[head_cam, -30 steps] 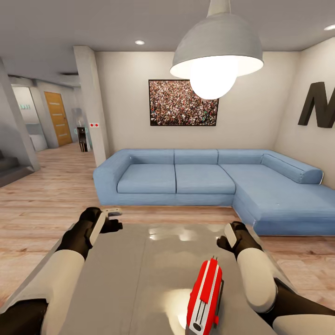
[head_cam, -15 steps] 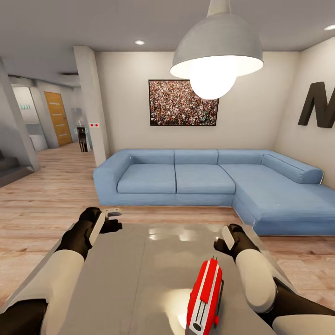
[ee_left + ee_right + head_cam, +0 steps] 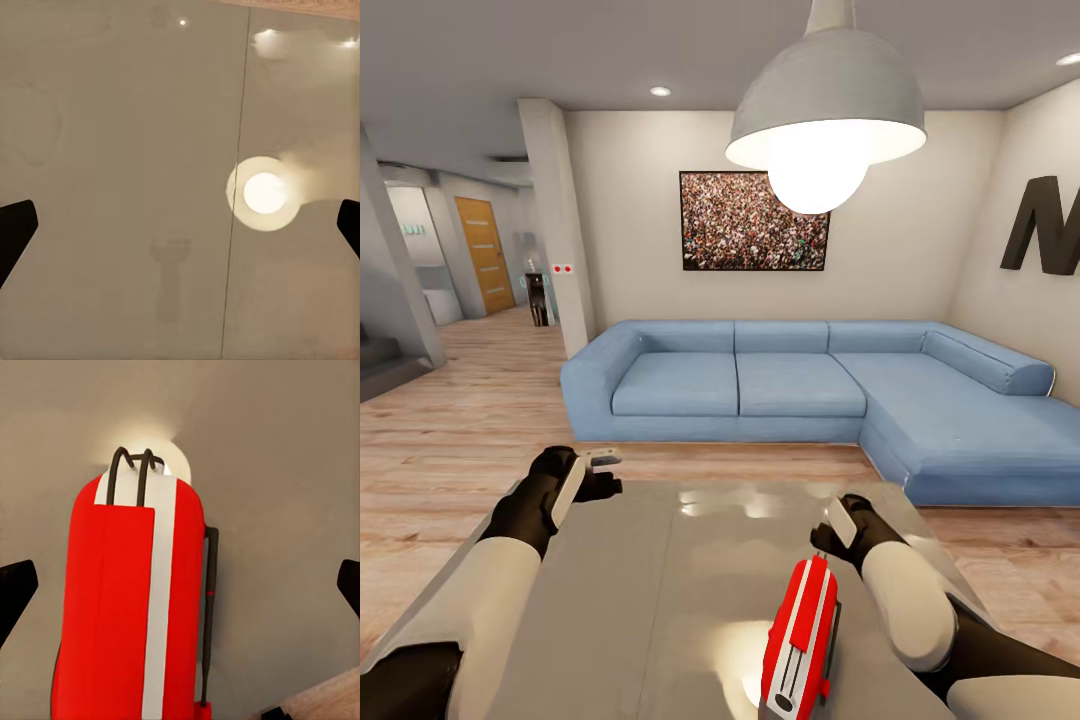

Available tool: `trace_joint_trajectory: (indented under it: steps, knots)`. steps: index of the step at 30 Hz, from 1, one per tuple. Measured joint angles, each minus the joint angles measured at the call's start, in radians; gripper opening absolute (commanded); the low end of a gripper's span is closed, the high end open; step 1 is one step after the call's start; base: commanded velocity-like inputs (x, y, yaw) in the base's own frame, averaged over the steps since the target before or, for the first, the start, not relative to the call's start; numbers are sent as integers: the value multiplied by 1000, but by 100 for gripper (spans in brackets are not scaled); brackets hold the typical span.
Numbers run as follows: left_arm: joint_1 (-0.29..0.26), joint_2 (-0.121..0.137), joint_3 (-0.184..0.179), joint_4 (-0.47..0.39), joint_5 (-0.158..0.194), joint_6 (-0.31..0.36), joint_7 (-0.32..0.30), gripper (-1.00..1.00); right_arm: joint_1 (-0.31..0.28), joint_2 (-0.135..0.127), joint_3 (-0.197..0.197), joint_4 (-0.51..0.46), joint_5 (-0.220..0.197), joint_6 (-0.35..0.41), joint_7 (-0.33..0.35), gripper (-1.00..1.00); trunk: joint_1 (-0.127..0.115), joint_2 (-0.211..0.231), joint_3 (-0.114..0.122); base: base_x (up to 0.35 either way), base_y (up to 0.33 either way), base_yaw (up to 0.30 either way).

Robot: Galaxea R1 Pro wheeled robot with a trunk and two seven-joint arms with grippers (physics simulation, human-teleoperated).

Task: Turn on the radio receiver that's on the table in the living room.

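Hovering wide open, the right end effector (image 3: 180, 585) spans the radio receiver (image 3: 135, 607), touching nothing.

Head view: high, facing forward across the table (image 3: 660, 600) toward the sofa (image 3: 760, 385). Left wrist view: close, straight down on the table's glossy top. Right wrist view: close above the radio receiver (image 3: 135, 607), shared with head view near the table's near edge.

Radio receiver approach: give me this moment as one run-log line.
phase: reach | right gripper: open, above radio receiver, no contact | left gripper: open, idle over table | radio: lying on table
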Motion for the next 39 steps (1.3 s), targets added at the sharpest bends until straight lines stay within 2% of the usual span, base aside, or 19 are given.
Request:
trace_joint_trajectory:
  steps: [13, 24, 26, 31, 39]
  knots:
    - [12, 1, 1, 0, 0, -2, 0, 100, 0, -5, -2, 18, 1, -8, 5, 100, 0, 0, 0, 0, 0, 0]
    - [15, 3, 0, -1, 0, -2, 0, 100, 1, -1, 0, 69, 1, -43, 6, 100, 0, 0, 0, 0, 0, 0]
    - [15, 4, 0, -1, 0, -2, 0, 100, 2, -2, 0, 115, 0, -61, 7, 100, 0, 0, 0, 0, 0, 0]
    - [15, 4, 0, -1, 0, -2, 0, 100, 2, -3, 0, 125, -1, -79, 9, 100, 0, 0, 0, 0, 0, 0]
    - [15, 4, 0, -1, 0, -2, 0, 100, 1, -4, -1, 131, 1, -87, 51, 100, 0, 0, 0, 0, 0, 0]
